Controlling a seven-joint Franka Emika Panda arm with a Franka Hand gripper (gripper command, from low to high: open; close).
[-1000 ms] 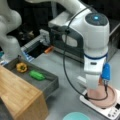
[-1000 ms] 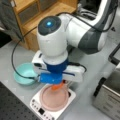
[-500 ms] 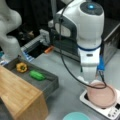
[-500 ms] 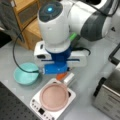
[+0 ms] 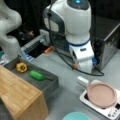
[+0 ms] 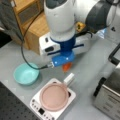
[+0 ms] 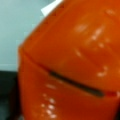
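While the gripper [image 6: 66, 65] hangs closed around an orange object [image 6: 66, 67] filling the wrist view, the pink pan [image 6: 54, 96] lies just below, toward a front view's bottom

The thing [image 7: 67, 65] right at the wrist camera is bright orange and shiny, with one thin dark line across it. In a front view a bit of orange [image 6: 66, 67] shows under the blue part of the white arm. The pan [image 6: 54, 96] is pink, on a white cooker [image 6: 37, 105]. The bowl [image 6: 26, 74] is light blue-green. In a front view the pepper [image 5: 21, 67] is yellow, and the vegetable [image 5: 37, 75] beside it is green.
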